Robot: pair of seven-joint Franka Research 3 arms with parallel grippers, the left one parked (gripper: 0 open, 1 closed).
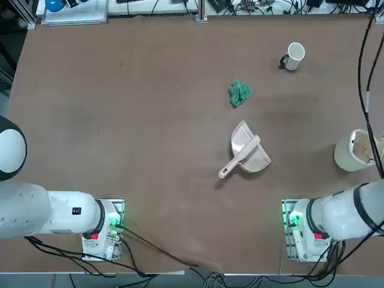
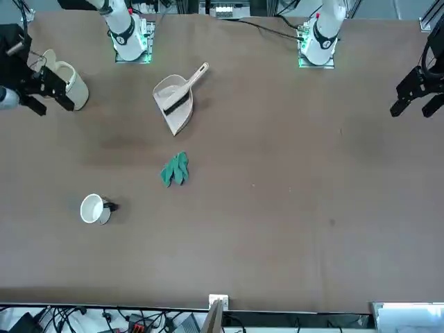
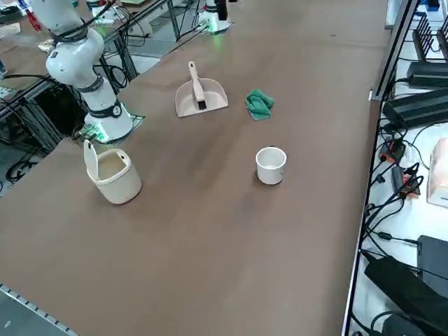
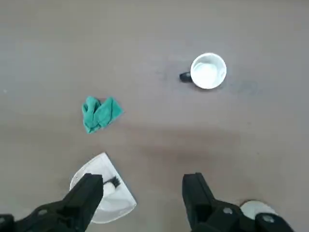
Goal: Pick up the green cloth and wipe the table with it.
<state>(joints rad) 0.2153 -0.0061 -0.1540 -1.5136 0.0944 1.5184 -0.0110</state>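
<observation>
The green cloth (image 1: 239, 93) (image 2: 175, 169) (image 3: 259, 104) (image 4: 99, 113) lies crumpled on the brown table (image 1: 120, 120) a little right of its middle. My right gripper (image 2: 50, 104) (image 4: 142, 191) hangs high over the table's right side, near the beige container, well away from the cloth. Its two black fingers (image 4: 89, 193) stand wide apart with nothing between them, so it is open. In the wrist view the cloth shows far beyond the fingers, past the dustpan. The top and right side views do not show the gripper.
A beige dustpan with a brush (image 1: 249, 153) (image 2: 175, 97) (image 3: 199, 94) (image 4: 104, 193) lies between the cloth and the arms' bases. A white mug (image 1: 294, 56) (image 2: 94, 208) (image 3: 271, 166) (image 4: 207, 71) stands far right. A beige handled container (image 1: 354, 150) (image 2: 66, 82) (image 3: 112, 173) stands at the right edge.
</observation>
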